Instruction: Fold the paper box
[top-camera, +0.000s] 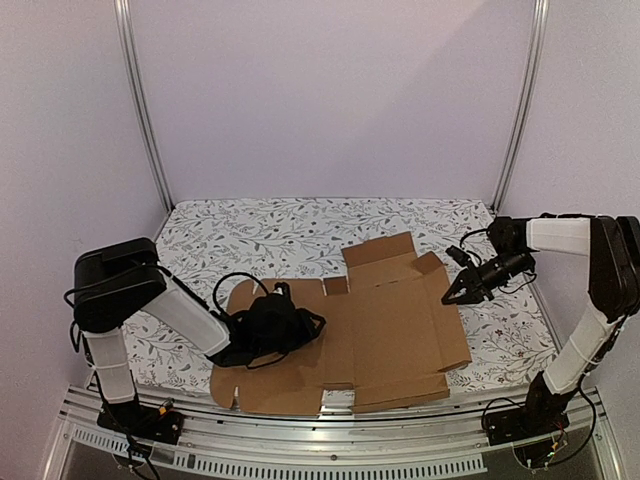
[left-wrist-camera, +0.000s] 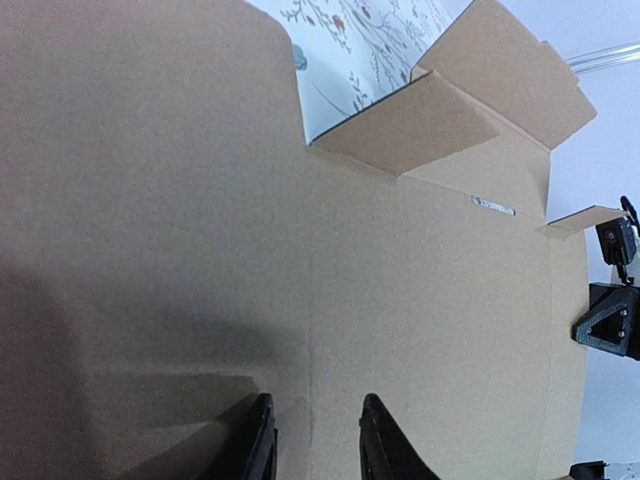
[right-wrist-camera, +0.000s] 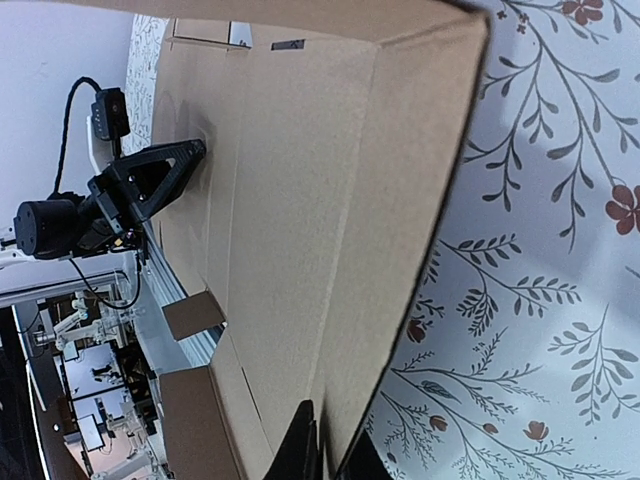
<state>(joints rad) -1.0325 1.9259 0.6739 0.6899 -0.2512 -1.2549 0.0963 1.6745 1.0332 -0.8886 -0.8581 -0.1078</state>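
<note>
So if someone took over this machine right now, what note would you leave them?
Left arm: jaws open and empty, low over the left half of the paper box.
Right arm: jaws shut on the box's right edge.
Box: a mostly flat sheet on the flowered table.
Done: far flaps partly raised, right edge gripped.
Left: nearly all the folding, meaning raise the walls, tuck the tabs and close it.
</note>
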